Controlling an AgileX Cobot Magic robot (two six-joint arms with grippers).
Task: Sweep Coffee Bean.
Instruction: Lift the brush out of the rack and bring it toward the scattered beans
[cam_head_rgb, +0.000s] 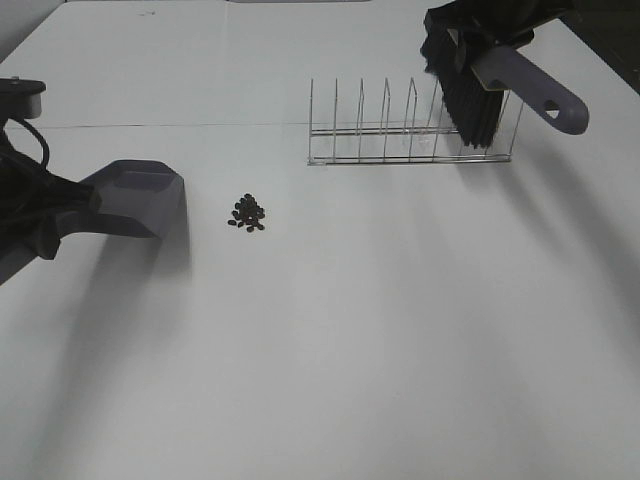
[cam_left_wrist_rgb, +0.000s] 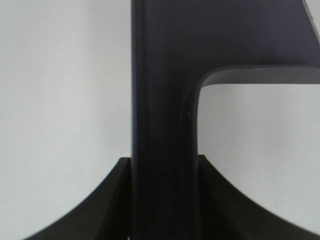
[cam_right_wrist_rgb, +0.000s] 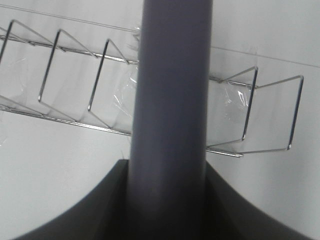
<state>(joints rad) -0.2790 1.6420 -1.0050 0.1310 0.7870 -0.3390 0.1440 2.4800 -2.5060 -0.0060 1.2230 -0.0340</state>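
A small pile of dark coffee beans (cam_head_rgb: 248, 213) lies on the white table left of centre. My left gripper (cam_head_rgb: 62, 208) is shut on the handle of the grey-purple dustpan (cam_head_rgb: 135, 197), whose mouth faces the beans a short way to their left; its handle fills the left wrist view (cam_left_wrist_rgb: 162, 125). My right gripper (cam_head_rgb: 478, 45) is shut on the grey-purple brush (cam_head_rgb: 520, 85), held above the right end of the wire rack, black bristles (cam_head_rgb: 468, 105) hanging down. The brush handle fills the right wrist view (cam_right_wrist_rgb: 170, 110).
A wire dish rack (cam_head_rgb: 400, 135) with several upright dividers stands behind and to the right of the beans; it also shows in the right wrist view (cam_right_wrist_rgb: 75, 75). The white table (cam_head_rgb: 380, 330) stretches toward the front.
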